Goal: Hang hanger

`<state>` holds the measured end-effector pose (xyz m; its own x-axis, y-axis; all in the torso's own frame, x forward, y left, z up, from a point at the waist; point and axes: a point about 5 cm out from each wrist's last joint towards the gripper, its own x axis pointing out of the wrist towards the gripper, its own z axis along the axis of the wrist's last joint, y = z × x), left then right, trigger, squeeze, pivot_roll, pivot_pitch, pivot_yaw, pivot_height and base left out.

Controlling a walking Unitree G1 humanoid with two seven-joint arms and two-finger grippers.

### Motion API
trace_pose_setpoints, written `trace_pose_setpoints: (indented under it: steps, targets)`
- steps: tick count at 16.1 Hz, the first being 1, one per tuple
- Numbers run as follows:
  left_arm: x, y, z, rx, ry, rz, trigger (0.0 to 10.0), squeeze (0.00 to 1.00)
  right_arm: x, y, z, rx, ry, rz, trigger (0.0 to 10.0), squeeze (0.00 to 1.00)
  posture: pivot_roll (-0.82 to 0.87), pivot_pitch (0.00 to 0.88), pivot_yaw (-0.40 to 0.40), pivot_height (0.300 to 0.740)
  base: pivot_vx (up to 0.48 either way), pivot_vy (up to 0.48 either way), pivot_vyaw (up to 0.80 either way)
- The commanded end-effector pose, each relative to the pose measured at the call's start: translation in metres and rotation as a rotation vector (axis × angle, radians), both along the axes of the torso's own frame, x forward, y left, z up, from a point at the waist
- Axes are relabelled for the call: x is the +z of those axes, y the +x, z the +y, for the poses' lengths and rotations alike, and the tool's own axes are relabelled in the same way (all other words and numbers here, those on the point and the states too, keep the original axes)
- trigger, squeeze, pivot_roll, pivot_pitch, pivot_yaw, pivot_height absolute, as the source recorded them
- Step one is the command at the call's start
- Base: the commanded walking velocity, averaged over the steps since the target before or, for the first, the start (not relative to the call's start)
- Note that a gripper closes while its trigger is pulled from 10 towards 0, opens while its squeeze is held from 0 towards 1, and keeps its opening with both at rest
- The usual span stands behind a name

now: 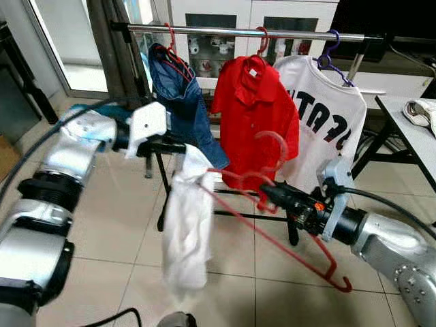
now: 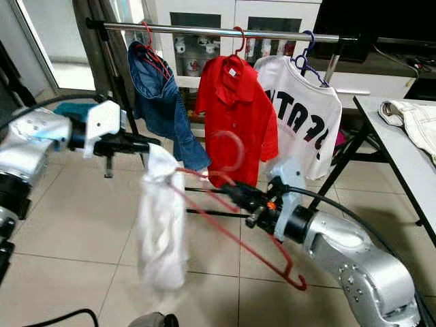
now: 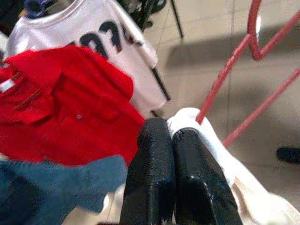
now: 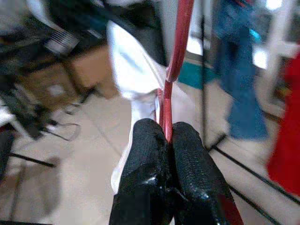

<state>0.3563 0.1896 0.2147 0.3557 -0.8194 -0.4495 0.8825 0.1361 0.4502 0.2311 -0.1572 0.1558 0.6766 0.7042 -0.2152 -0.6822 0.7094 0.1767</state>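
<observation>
The left gripper (image 1: 178,148) was closed on the top of a white garment (image 1: 185,225), which hung limp above the tiled floor (image 1: 122,252). One end of the red hanger (image 1: 272,225) was inside that garment. The hanger ran tilted toward the robot's right, held in front of the clothes rail (image 1: 225,30) and below it. The right gripper (image 1: 267,193) was clamped on the hanger wire near its hook. Behind stood a pair of denim jeans (image 1: 180,95), a red shirt (image 1: 255,116) and a white printed shirt (image 1: 323,122), each hanging on the rail. A table (image 1: 409,129) stood at far right.
</observation>
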Motion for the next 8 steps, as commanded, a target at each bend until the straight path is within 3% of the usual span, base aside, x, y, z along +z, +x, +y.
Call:
trace_pose_setpoints:
  steps: [1,5,8]
  targets:
    - [0.013,0.003,0.007,0.042,0.022,-0.041,0.0,0.00,-0.013,-0.002,-0.002,-0.039,-0.086,0.012,10.0,0.00,-0.14,0.000,0.082,0.740,0.000,0.000,0.00]
    - [0.025,0.007,0.011,0.092,0.028,-0.060,0.0,0.00,-0.026,0.010,0.006,-0.136,-0.116,0.028,10.0,0.00,-0.12,0.000,0.093,0.740,0.000,0.000,0.00]
    - [0.030,0.009,0.010,0.085,0.026,-0.073,0.0,0.00,-0.027,0.012,0.014,-0.116,-0.087,0.018,10.0,0.00,-0.12,0.000,0.107,0.740,0.000,0.000,0.00]
